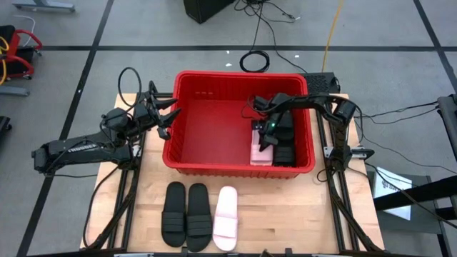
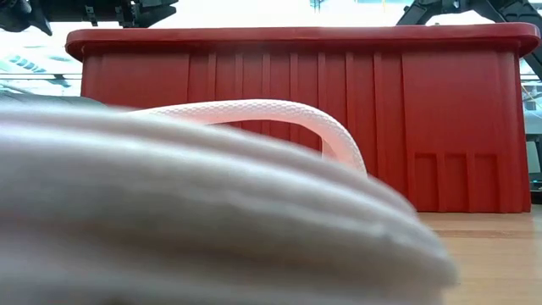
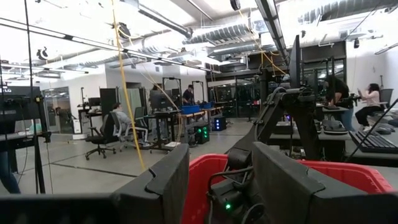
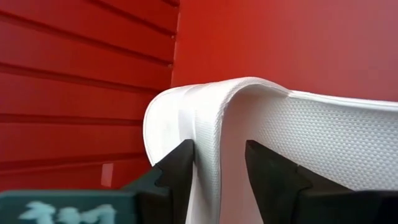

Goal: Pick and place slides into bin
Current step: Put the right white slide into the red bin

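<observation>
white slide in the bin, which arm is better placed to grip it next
Right. The right gripper already stands part open at the white slide inside the bin; the left gripper waits open at the bin's left rim.

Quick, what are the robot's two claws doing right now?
Left gripper: open, holding nothing, at the bin's left rim.
Right gripper: part open at the pale slide's strap, inside the bin.

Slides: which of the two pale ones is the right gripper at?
The pale slide inside the bin, against two black slides. The right gripper has its jaws part open at its strap. The other pale slide lies outside on the table.
</observation>
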Controlling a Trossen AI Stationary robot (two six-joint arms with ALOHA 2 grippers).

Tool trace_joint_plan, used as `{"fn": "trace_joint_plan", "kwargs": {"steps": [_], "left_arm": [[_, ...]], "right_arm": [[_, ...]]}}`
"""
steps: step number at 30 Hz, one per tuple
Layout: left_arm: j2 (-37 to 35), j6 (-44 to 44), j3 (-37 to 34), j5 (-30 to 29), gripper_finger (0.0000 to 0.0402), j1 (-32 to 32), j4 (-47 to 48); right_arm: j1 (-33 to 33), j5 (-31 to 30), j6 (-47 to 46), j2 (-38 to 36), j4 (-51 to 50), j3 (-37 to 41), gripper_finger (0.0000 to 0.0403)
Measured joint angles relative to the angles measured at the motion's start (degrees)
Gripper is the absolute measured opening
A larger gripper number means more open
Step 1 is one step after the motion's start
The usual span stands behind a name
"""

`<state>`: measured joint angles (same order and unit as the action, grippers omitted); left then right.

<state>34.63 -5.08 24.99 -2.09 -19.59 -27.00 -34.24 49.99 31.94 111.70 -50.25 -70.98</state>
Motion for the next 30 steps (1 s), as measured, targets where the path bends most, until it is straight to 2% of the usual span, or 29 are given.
{"fn": "trace_joint_plan", "kwargs": {"steps": [7, 11, 17, 25, 30], "left_arm": [[0.0, 0.0, 0.0, 0.0, 0.0184, 0.0, 0.0], [0.0, 0.0, 0.0, -0.8, 0.0184, 0.0, 0.0], [0.0, -0.2, 0.0, -1.0, 0.0184, 0.0, 0.3], [0.0, -0.4, 0.0, -1.0, 0.0184, 0.0, 0.3], [0.0, -0.3, 0.0, -1.0, 0.0184, 0.0, 0.3]], "right_arm": [[-2.5, -1.2, 0.0, -2.1, 0.7, 0.0, 0.0136], [-4.0, -4.6, -1.2, -4.5, 3.2, 0.0, 0.0135], [-5.6, -10.2, -5.2, -9.1, 9.9, 0.0, 0.0136], [-5.5, -12.2, -11.1, -14.7, 22.4, -0.1, 0.0134], [-5.4, -19.5, -15.1, -17.7, 28.5, -0.1, 0.0131]]}}
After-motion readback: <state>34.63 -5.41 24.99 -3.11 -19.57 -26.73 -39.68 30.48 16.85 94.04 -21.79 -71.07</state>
